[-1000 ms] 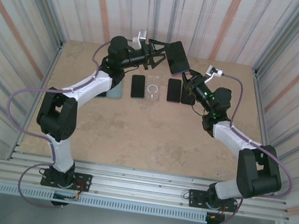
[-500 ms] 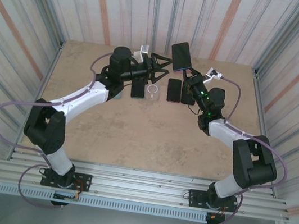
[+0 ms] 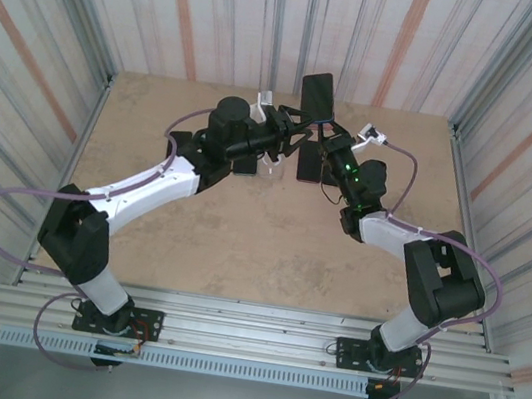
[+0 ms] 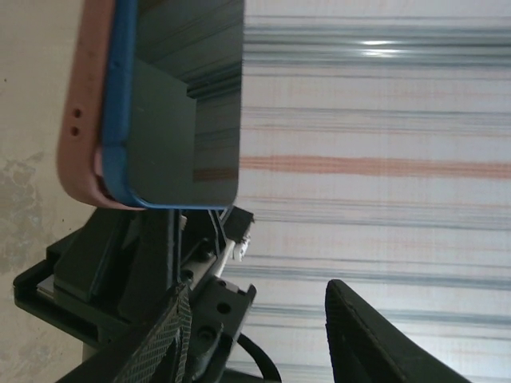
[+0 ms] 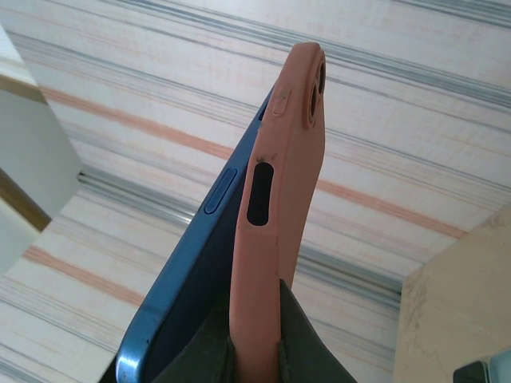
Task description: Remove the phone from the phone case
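The task looks partly done: the right gripper [image 3: 329, 137] pinches the pink case [image 5: 279, 199] upright above the table [image 3: 154, 141], the blue phone [image 5: 196, 267] peeled out along one edge, while the left gripper [image 3: 292, 131], jaws spread and empty, hovers just beside it.

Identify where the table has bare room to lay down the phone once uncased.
Bare: the near half of the table, between the left arm, the right arm and the metal rail; also the strip by the left wall. Crowded: the far centre, where spare phones lie under the raised cased phone.
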{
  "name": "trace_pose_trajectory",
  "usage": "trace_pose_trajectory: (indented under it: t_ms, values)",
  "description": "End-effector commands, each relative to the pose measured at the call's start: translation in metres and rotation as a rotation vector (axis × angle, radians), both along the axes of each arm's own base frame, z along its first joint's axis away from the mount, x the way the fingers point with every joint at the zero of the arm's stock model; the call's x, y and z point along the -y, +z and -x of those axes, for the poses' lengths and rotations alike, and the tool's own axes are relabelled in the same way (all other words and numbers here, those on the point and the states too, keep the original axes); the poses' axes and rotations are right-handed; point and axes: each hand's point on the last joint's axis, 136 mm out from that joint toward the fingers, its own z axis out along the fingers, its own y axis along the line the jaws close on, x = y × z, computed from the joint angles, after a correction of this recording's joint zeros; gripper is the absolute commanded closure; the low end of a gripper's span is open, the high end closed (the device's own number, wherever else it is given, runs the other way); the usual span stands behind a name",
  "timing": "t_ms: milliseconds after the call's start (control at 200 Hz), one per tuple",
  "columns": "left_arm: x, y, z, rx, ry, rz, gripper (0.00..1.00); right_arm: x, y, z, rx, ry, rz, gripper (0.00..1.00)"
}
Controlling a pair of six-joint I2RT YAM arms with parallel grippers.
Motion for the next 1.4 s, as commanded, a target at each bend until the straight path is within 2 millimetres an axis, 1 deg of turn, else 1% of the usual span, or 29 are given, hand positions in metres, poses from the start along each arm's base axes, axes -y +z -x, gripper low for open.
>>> trace_pose_trajectory:
  t_ms: [0,95,256,486,651,752,892,1067,1223,1393]
  values:
    - [-0.003,-0.005,-0.005,-0.041,0.064,-0.010,0.51,0.006,0.034,0.007,0.132,-0.049,-0.048,1.00]
    - [-0.003,-0.009,-0.010,-0.048,0.086,0.003,0.52,0.003,0.034,0.008,0.141,-0.046,-0.055,1.00]
    - [-0.001,-0.003,-0.016,-0.031,0.093,0.010,0.52,-0.001,0.033,0.010,0.145,-0.037,-0.060,1.00]
    - [-0.001,-0.012,-0.025,-0.050,0.105,0.017,0.54,-0.004,0.034,0.014,0.154,-0.028,-0.064,1.00]
    - [0.000,-0.007,-0.030,-0.037,0.106,0.031,0.56,-0.006,0.028,0.015,0.146,-0.025,-0.056,1.00]
    - [-0.001,-0.006,-0.028,-0.037,0.102,0.035,0.59,-0.004,0.022,0.015,0.137,-0.035,-0.045,1.00]
    - [-0.004,-0.006,-0.021,-0.041,0.093,0.026,0.58,-0.002,0.018,0.012,0.134,-0.048,-0.032,1.00]
    - [-0.011,-0.008,-0.013,-0.048,0.101,0.025,0.55,-0.001,0.022,0.011,0.145,-0.049,-0.030,1.00]
    - [-0.012,0.001,-0.009,-0.033,0.088,0.035,0.56,0.002,0.021,0.012,0.145,-0.055,-0.026,1.00]
    - [-0.011,0.000,-0.012,-0.034,0.096,0.043,0.59,0.000,0.023,0.013,0.149,-0.043,-0.025,1.00]
